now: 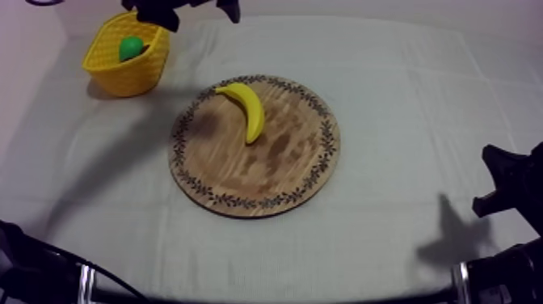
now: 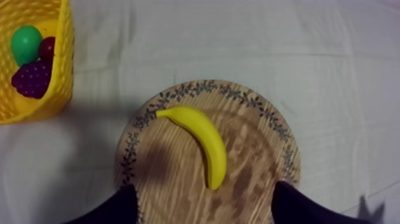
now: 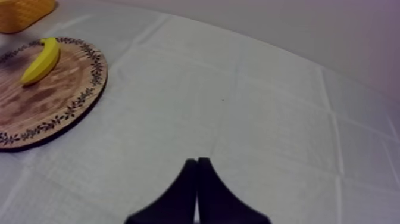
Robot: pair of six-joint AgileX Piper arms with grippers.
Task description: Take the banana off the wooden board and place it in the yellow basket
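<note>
The left gripper (image 2: 203, 199) hangs wide open over the banana (image 2: 202, 140) on the board (image 2: 256, 179), ready to grab; the right gripper (image 3: 197, 164) rests shut.

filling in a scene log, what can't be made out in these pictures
Top view: the basket wall hides its contents, all but a pear.
Left wrist view: the basket is cut off by the edge; a small red fruit is partly hidden behind the pear and grapes.
Right wrist view: the edge cuts off the board and basket.
</note>
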